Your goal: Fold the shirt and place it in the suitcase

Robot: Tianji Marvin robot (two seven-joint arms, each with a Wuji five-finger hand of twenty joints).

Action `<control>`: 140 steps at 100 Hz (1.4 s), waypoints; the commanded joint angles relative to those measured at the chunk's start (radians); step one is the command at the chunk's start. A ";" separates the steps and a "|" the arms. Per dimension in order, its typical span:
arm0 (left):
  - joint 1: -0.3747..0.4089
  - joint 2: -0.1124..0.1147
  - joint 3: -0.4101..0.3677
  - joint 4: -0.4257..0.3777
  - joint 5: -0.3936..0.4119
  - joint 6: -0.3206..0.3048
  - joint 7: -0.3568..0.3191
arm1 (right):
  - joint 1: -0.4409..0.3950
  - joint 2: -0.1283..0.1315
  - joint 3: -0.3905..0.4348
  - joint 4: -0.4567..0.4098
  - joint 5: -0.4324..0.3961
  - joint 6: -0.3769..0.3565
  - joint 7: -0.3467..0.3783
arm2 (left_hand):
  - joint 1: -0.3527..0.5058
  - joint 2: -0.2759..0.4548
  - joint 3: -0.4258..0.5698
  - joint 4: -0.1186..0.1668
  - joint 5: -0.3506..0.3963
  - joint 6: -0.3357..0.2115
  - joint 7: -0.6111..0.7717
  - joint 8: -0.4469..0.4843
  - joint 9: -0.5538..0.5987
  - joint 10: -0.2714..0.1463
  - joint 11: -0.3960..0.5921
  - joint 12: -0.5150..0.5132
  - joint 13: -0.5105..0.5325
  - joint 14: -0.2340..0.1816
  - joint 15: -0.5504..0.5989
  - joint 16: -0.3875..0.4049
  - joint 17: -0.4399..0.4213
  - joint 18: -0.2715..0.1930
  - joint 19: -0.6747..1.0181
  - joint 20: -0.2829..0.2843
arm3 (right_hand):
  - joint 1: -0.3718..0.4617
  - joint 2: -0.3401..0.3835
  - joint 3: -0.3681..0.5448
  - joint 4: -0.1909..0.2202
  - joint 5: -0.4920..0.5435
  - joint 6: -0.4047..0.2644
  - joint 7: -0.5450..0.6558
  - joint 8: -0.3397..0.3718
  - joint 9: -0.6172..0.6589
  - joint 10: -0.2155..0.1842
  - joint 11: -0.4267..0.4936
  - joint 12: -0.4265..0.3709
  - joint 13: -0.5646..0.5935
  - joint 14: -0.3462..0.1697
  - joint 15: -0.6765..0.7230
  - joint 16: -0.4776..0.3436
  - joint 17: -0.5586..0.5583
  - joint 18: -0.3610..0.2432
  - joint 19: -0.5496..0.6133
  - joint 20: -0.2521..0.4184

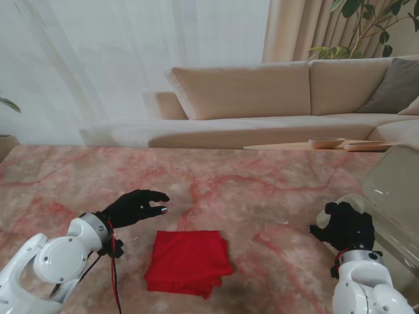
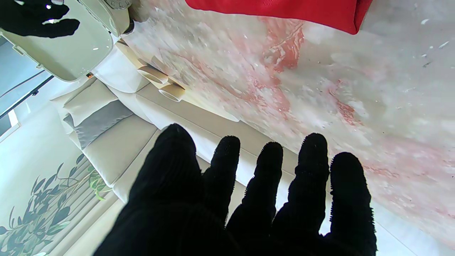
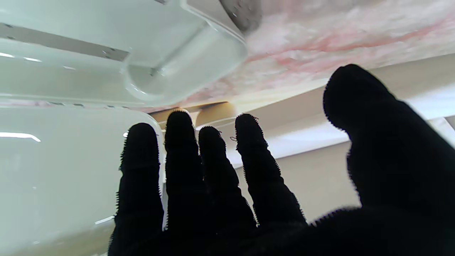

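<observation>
Red shirt [image 1: 188, 260] lies folded on the marble table [image 1: 262, 190], just beside the left hand [image 1: 134, 208], which hovers spread and empty. Right hand [image 1: 345, 226], fingers loosely extended, holds nothing beside the open suitcase [image 1: 393, 190]. Judged soft, light, prone to unfolding; best scooped under both side edges.

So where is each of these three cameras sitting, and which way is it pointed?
Stand view: above the shoulders, looking down at the marble table; shows both arms, the left hand, the right hand, the folded red shirt and the suitcase.
Left wrist view: looks along the left hand's fingers, picture upside down; shows the shirt's edge, the suitcase and the sofa.
Right wrist view: looks along the right hand's fingers at the suitcase.
Shared: all three show the suitcase; the stand and left wrist views share the shirt.
</observation>
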 commanded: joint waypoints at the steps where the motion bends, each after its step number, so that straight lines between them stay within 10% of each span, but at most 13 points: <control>1: 0.002 -0.002 0.004 0.001 0.000 0.008 -0.001 | -0.011 -0.002 0.010 0.032 0.019 0.013 0.021 | -0.037 0.035 -0.037 0.001 -0.008 -0.026 -0.013 0.010 -0.021 -0.014 -0.025 -0.011 -0.022 0.015 -0.032 -0.010 -0.013 0.020 -0.029 -0.009 | -0.010 -0.024 0.020 -0.051 -0.031 0.019 -0.023 -0.015 -0.027 0.020 -0.006 -0.017 -0.020 0.001 -0.014 -0.038 -0.017 -0.007 -0.010 -0.017; 82: -0.013 0.000 0.023 0.013 -0.015 0.021 -0.014 | 0.020 -0.002 0.002 0.146 0.088 0.063 0.033 | -0.041 0.037 -0.037 0.001 -0.008 -0.029 -0.010 0.010 -0.019 -0.019 -0.026 -0.013 -0.018 0.012 -0.034 -0.012 -0.013 0.032 -0.028 -0.019 | 0.004 -0.022 0.027 -0.053 -0.019 0.015 -0.021 -0.010 -0.007 0.021 0.014 -0.027 -0.003 0.004 0.008 -0.044 0.003 -0.012 0.008 -0.018; 140: -0.011 0.003 0.023 0.016 -0.009 0.032 -0.027 | 0.078 -0.004 -0.041 0.217 0.128 0.059 0.007 | -0.047 0.040 -0.037 0.001 -0.009 -0.033 -0.011 0.010 -0.016 -0.024 -0.030 -0.014 -0.018 0.009 -0.039 -0.014 -0.015 0.042 -0.026 -0.017 | 0.233 0.026 0.105 -0.076 0.044 -0.035 0.112 0.060 0.100 0.007 0.178 0.059 0.103 -0.003 0.225 0.071 0.056 0.003 0.163 0.037</control>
